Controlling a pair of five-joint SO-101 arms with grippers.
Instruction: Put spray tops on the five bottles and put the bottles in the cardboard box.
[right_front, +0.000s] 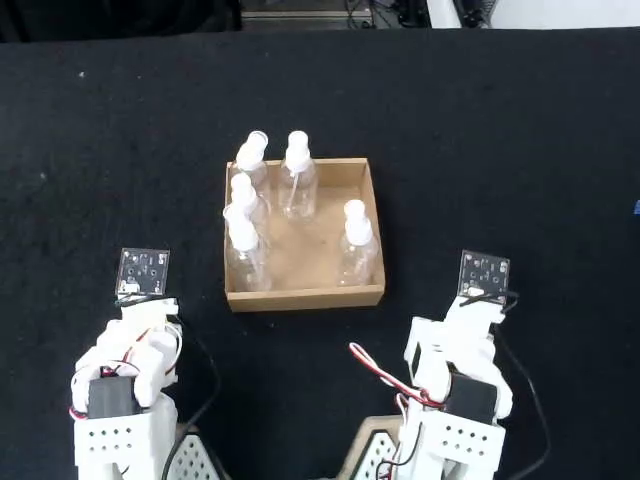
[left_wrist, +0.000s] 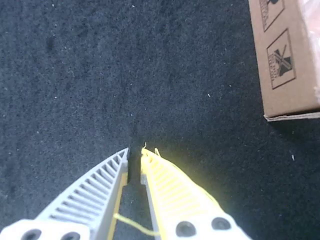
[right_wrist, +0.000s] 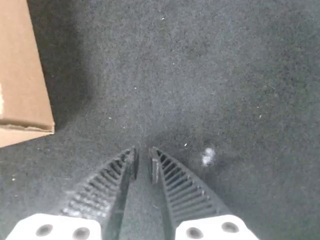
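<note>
Standing in the box: five clear plastic bottles with white spray tops (right_front: 357, 245), all inside the open brown cardboard box (right_front: 305, 297); four crowd its left and far sides, and one stands alone by the right wall.
Box position: middle of the black cloth-covered surface (right_front: 520, 140), just beyond the two arms and between them.
Left end effector (left_wrist: 134, 156): clenched on nothing, grey and yellow fingers nearly touching, over bare surface near the box's near-left corner.
Right end effector (right_wrist: 142, 156): clenched and empty, dark fingers a sliver apart, by the box's near-right corner.
Surface mark: small white fleck (right_wrist: 207, 156) just beside the right fingers.
</note>
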